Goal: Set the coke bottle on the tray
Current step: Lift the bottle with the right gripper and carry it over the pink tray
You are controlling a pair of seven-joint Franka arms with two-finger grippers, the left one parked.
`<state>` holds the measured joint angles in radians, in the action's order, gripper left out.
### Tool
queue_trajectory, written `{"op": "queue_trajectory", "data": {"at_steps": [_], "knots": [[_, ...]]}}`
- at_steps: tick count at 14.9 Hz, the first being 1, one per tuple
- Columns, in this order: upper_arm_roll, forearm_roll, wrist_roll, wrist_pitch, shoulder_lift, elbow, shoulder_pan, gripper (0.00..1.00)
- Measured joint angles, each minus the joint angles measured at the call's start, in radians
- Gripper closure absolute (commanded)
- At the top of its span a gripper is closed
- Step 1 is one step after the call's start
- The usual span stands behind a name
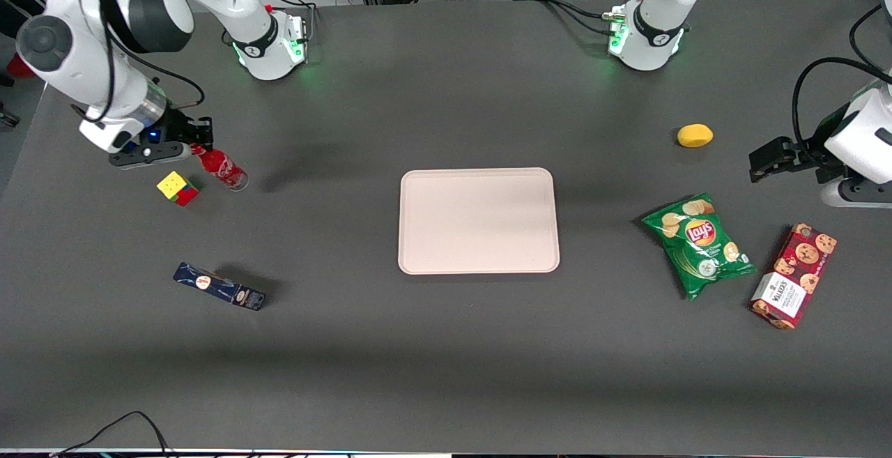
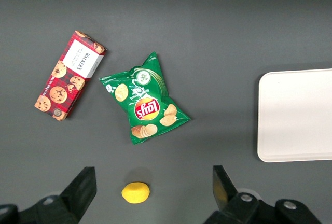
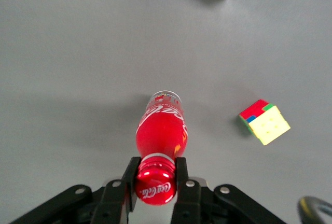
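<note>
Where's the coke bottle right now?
The coke bottle is at the working arm's end of the table, its cap clamped in the tool, beside the puzzle cube and well short of the tray.

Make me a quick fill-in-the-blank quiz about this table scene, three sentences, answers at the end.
1. The gripper is shut on the coke bottle just below its ____.
2. The colourful puzzle cube sits beside the ____.
3. The tray has ____ on it.

Missing words: cap; coke bottle; nothing
</note>
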<state>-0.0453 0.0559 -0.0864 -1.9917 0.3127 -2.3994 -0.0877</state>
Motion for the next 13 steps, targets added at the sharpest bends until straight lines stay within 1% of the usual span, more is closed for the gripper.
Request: {"op": "queue_trajectory", "data": {"at_steps": [2, 4, 6, 9, 11, 13], "knots": [[0.003, -0.002, 0.0, 0.067, -0.019, 0.102, -0.003, 1.0], [0.015, -0.032, 0.0, 0.14, -0.058, 0.222, -0.006, 1.0], [0.044, -0.065, 0.015, 0.2, -0.114, 0.347, -0.009, 1.0], [0.125, -0.091, 0.118, 0.252, -0.204, 0.503, -0.011, 1.0], [0.195, -0.128, 0.224, 0.261, -0.258, 0.579, -0.014, 1.0], [0.264, -0.146, 0.328, 0.265, -0.305, 0.638, -0.016, 1.0]]}}
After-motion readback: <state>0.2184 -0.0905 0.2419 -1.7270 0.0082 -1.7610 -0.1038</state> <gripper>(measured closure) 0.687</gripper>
